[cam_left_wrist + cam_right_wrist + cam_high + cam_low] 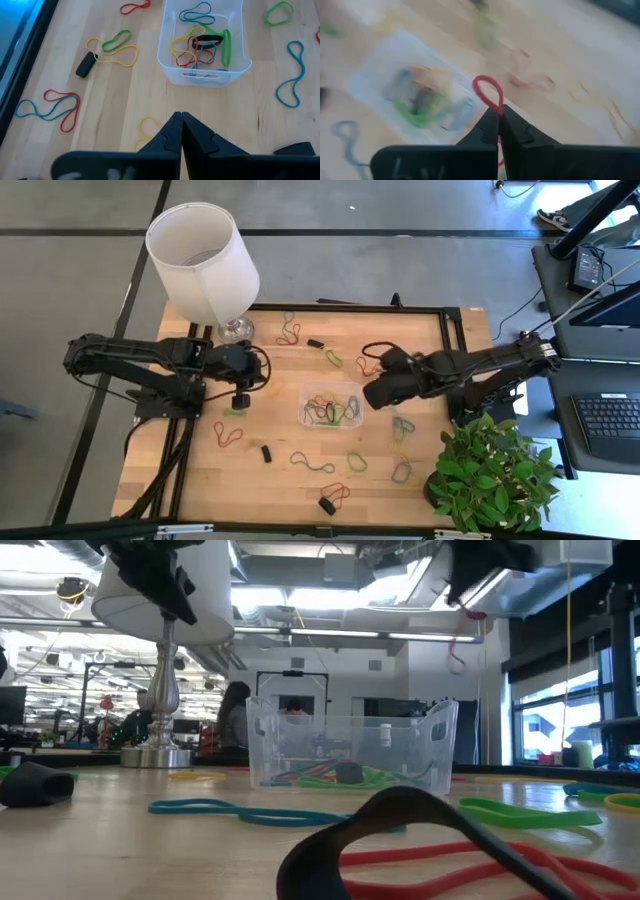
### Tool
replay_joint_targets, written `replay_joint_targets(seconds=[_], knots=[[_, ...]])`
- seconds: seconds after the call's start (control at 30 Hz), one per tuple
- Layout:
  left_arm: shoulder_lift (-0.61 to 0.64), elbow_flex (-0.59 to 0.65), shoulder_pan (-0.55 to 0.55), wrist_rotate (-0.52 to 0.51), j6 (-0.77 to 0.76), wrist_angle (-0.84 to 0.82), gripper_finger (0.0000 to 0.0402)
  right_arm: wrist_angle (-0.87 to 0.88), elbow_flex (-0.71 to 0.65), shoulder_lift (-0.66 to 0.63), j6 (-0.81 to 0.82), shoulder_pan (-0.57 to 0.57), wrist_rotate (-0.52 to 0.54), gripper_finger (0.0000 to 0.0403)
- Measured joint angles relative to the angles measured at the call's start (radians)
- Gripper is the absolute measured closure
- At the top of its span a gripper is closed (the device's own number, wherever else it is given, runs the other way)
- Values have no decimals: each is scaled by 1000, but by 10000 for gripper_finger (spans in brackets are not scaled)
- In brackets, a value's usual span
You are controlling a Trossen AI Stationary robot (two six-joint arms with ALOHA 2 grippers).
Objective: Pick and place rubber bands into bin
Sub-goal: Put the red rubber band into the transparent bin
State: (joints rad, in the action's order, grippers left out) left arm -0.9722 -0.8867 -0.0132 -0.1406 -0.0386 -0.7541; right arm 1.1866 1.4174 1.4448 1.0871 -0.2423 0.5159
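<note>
The clear bin (310,392) stands mid-table with several coloured rubber bands inside; it also shows in the left wrist view (165,60) and the low view (300,740). More rubber bands (312,464) lie loose over the wooden table. My right gripper (499,116) hangs above the table just right of the bin, shut on a red rubber band (487,92). My left gripper (181,120) is shut with nothing in it, held above the table left of the bin, over a yellow rubber band (145,127). My right gripper pinches the red rubber band between its two fingertips, and a small loop of it (485,87) sticks out past the tips. The fingers slant down toward the table. In the low view the band (458,652) hangs slack below the gripper, lifted clear of the table.
A lamp with a white shade (205,260) stands at the far left corner and a potted plant (495,475) at the near right corner. Small black blocks (266,452) lie among the bands. A dark frame (450,320) edges the table.
</note>
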Motion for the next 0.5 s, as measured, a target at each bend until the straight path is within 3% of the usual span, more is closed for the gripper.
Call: replay_joint_targets(seconds=[0.23, 0.5], knots=[[0, 0, 0, 0, 1, 0, 401, -266, 39, 72, -276, 45, -44, 402], [0, 0, 0, 2, 0, -1, 400, -294, 69, 243, -359, 99, -214, 403]])
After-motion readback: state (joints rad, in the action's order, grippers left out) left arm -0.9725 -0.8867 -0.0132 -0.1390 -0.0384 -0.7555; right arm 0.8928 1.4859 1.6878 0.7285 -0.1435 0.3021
